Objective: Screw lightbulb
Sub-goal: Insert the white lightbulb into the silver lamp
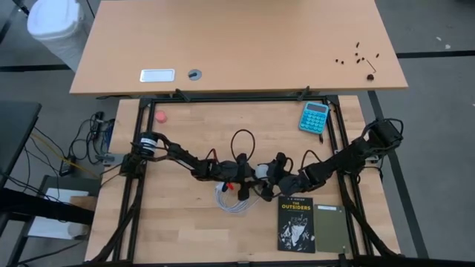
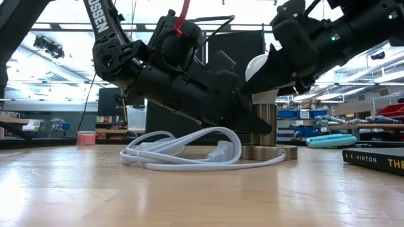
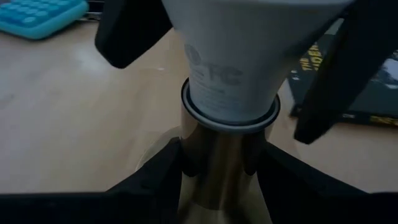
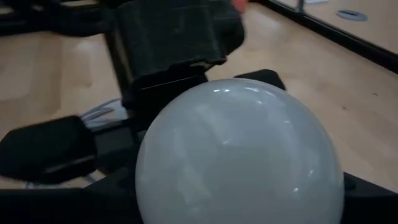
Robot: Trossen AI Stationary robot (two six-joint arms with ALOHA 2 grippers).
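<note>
Two pincers meet at the middle of the desk (image 1: 185,222), on one lightbulb (image 2: 260,66) seated upright in one silvery socket (image 2: 265,129). The left pincer (image 3: 217,165) is closed around the socket's metal stem, a dark finger pressed against each side. The right pincer (image 4: 239,205) grips the bulb's white globe, its fingers spread only as far as the glass forces them.

Only the left wrist view shows the bulb's neck with grey lettering sitting in the socket's collar. Only the right wrist view shows the round crown of the bulb filling the space between that arm's fingers. The low view alone shows the socket's flat disc base resting on the desk, with one coiled white cable (image 2: 183,154) lying just beside it and its plug near the base.

From overhead, one dark book (image 1: 296,224) lies near the front edge, in front of the right arm. Farther back sit one blue calculator (image 1: 314,117) and one small pink object (image 1: 159,116).
</note>
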